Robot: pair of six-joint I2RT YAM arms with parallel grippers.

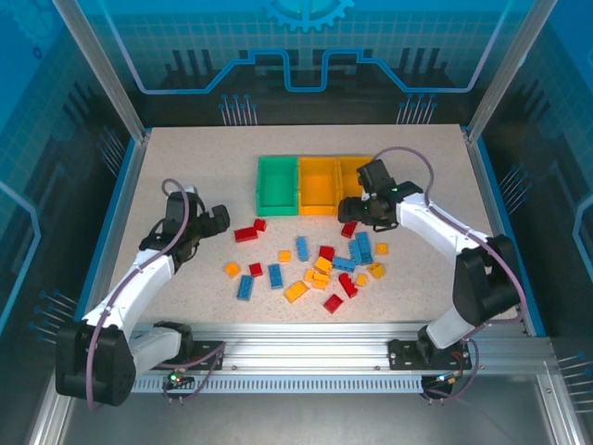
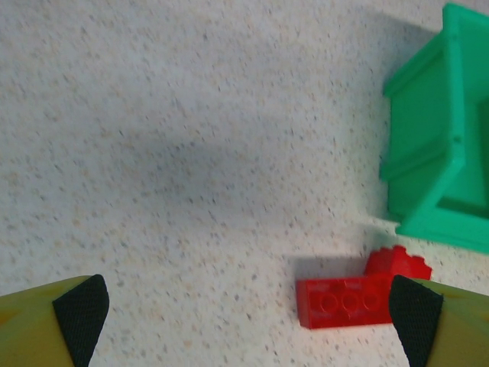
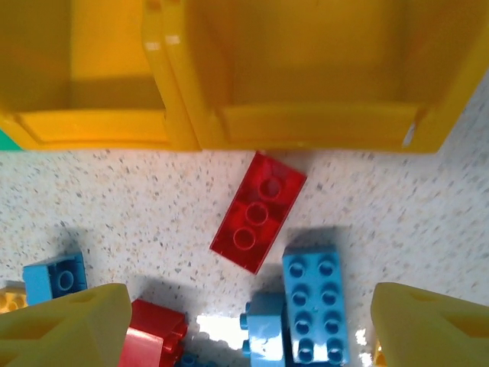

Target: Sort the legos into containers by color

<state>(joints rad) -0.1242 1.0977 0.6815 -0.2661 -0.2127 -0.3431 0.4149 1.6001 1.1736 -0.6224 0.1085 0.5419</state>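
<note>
The right gripper (image 3: pixel 248 321), jaws spread and empty, hangs over a small red studded plastic brick (image 3: pixel 258 212) lying just before the orange-yellow plastic bins (image 3: pixel 321 126), likely lining up a pick; the left gripper (image 2: pixel 248 317) hovers open beside another red brick (image 2: pixel 344 302).

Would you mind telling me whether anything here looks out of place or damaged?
Nothing looks damaged. The legos lie scattered loose on the table, none visible in the bins; one red brick sits slanted just in front of the right yellow bin.
</note>
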